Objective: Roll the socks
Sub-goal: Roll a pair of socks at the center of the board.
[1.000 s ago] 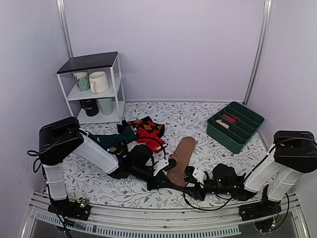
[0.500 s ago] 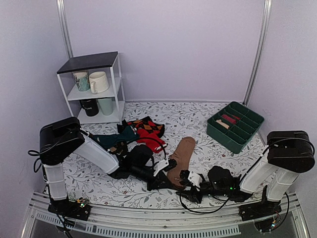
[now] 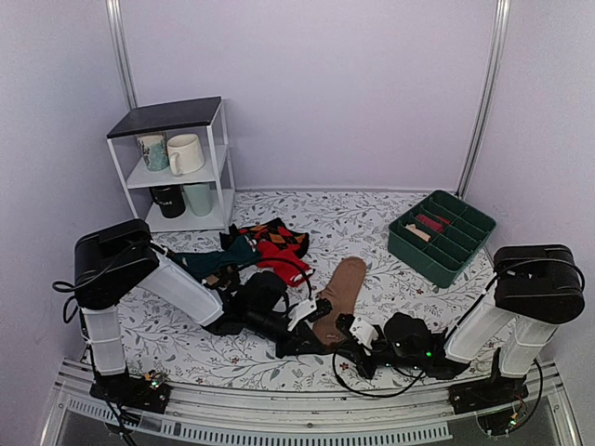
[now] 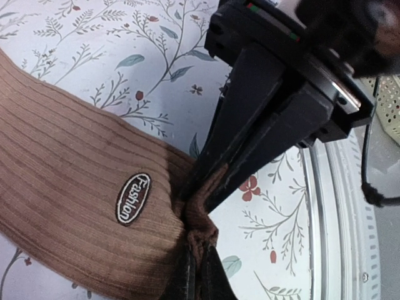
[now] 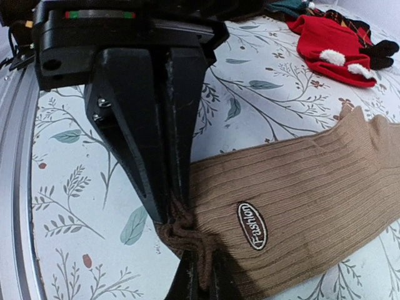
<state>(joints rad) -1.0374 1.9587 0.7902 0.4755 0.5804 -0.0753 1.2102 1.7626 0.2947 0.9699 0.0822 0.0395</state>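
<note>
The tan-brown socks point(image 3: 340, 290) lie flat near the table's front middle, with an oval "Fashion" label point(image 4: 133, 198) by their near end. My left gripper point(image 4: 199, 265) is shut on the bunched near edge of the socks point(image 4: 75, 187). My right gripper point(image 5: 200, 272) is shut on the same bunched edge of the socks point(image 5: 300, 187), facing the left one. Both sets of fingers meet tip to tip at that edge. In the top view the left gripper point(image 3: 316, 321) and right gripper point(image 3: 343, 328) touch at the socks' near end.
A red sock point(image 5: 330, 45), argyle sock point(image 3: 279, 238) and dark teal sock point(image 3: 216, 261) lie behind the left arm. A white shelf point(image 3: 177, 163) with mugs stands back left. A green divided tray point(image 3: 442, 236) sits at the right. A metal rail point(image 3: 307, 423) runs along the near edge.
My right arm has slid left to the socks' near end and its gripper has gone from open to shut on the edge. The left gripper has stayed shut in place.
</note>
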